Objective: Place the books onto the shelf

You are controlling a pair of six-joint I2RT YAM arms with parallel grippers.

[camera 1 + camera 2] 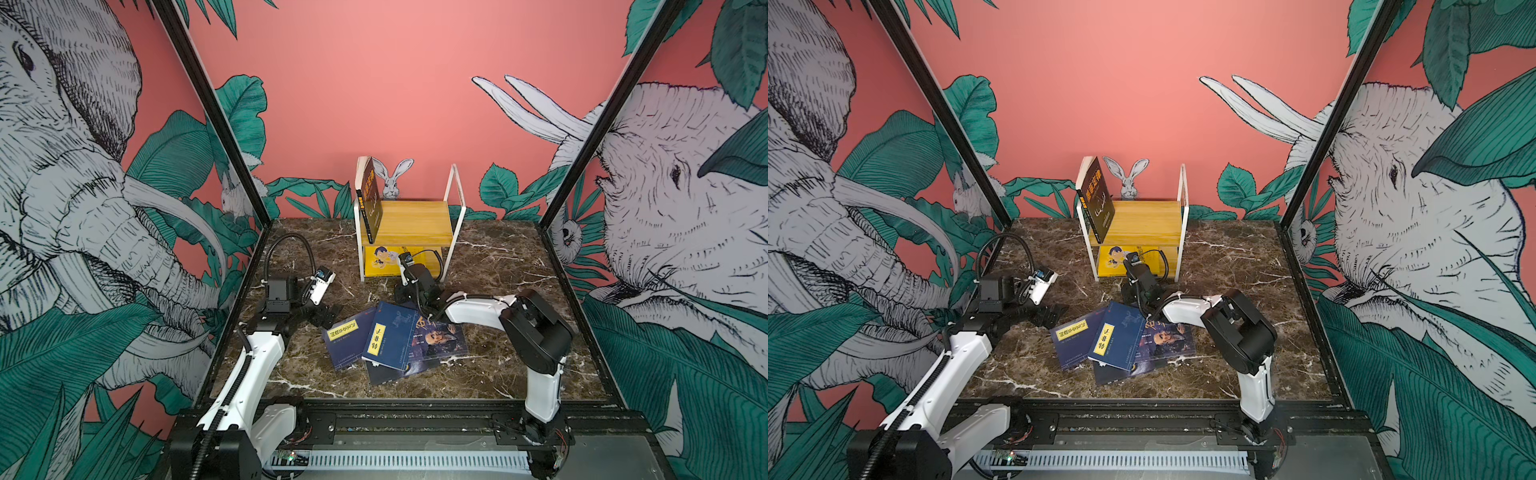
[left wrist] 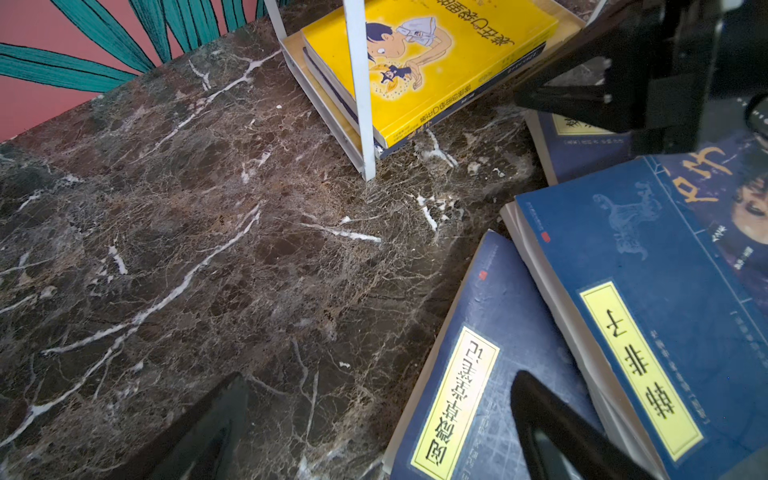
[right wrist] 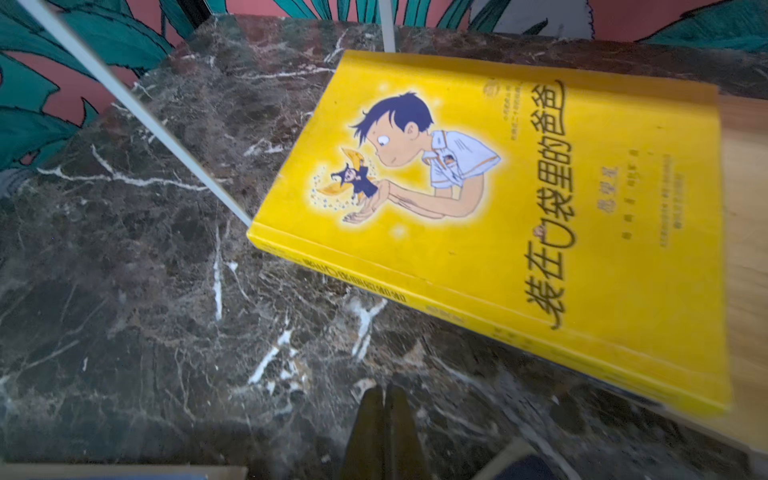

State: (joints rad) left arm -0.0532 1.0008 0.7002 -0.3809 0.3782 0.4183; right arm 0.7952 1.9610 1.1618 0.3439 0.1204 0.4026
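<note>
The shelf (image 1: 415, 222) stands at the back of the table, with a dark book (image 1: 371, 199) leaning upright on its upper board. A yellow cartoon book (image 3: 519, 216) lies flat on the lower board (image 3: 744, 249), within the frame. Several navy books (image 1: 390, 336) lie overlapped mid-table, two with yellow labels (image 2: 457, 399). My left gripper (image 2: 374, 432) is open at that pile's left edge, one finger (image 2: 552, 428) over a labelled book. In front of the yellow book's spine, my right gripper (image 3: 384, 395) is shut and empty just above the marble.
The white shelf post (image 2: 361, 83) stands between the left wrist camera and the yellow book (image 2: 436, 62). Black frame posts (image 1: 216, 124) rise at both back corners. A black rail (image 1: 415, 419) runs along the table's front edge. The marble top (image 1: 498, 266) shows right of the shelf.
</note>
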